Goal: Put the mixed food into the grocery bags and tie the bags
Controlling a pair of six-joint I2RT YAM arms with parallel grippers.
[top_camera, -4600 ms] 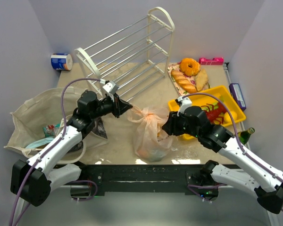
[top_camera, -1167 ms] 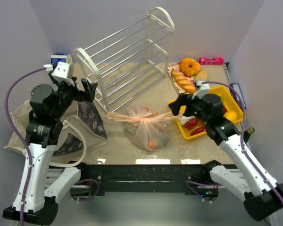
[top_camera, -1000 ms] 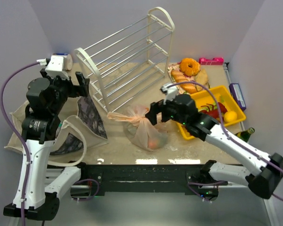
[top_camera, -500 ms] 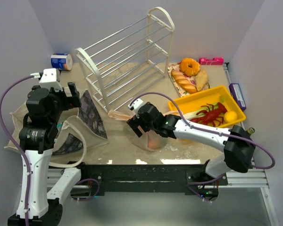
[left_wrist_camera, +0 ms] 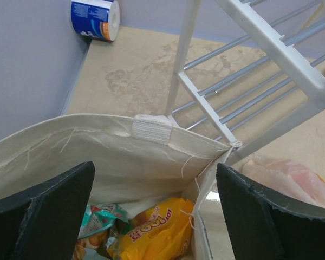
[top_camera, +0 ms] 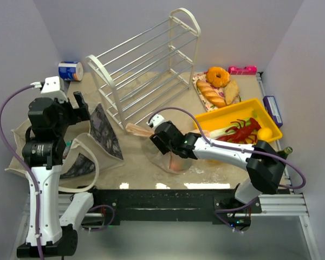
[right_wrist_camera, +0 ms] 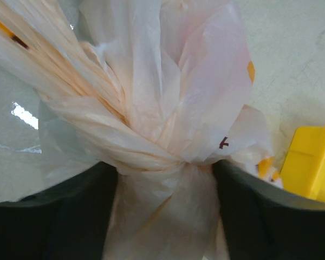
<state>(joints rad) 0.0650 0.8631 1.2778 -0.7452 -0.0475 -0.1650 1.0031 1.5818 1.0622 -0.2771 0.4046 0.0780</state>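
Supervisor: Claws first. How do they stand?

Operator: My left claw (left_wrist_camera: pixel 154 168) is released, fingers spread wide. It hangs above the open mouth of the cloth tote (left_wrist_camera: pixel 97 157) at the left of the overhead view, with nothing between its fingers. My right claw (right_wrist_camera: pixel 162 179) is down at the plastic bag (right_wrist_camera: pixel 151 81) in the middle of the surface (top_camera: pixel 130 162). It has one finger on either side of the twisted neck, just under the knot. The plastic fills the gap between them, but I cannot tell whether the claw is clenched on it or only straddling it.

Supervisor: Where's the food?

Operator: On my left wrist view I see a yellow-orange snack packet (left_wrist_camera: pixel 157 230) and a green-white packet (left_wrist_camera: pixel 97 222) lying in the bottom of the tote. Something orange shows through the plastic bag's wall in the overhead view, though I can't make out what it is. A yellow toy fruit (top_camera: pixel 264 134) lies in the yellow tray (top_camera: pixel 227 115) at the right, beside the red lobster (top_camera: pixel 239 130).

Supervisor: And the bags themselves?

Operator: The plastic bag is knotted, and its loop handles (top_camera: pixel 136 129) stick out on either side of my right claw. The tote slumps open, its dark printed side (top_camera: pixel 104 132) facing the white wire rack (top_camera: pixel 146 59). That rack stands upright across the upper middle of the frame.
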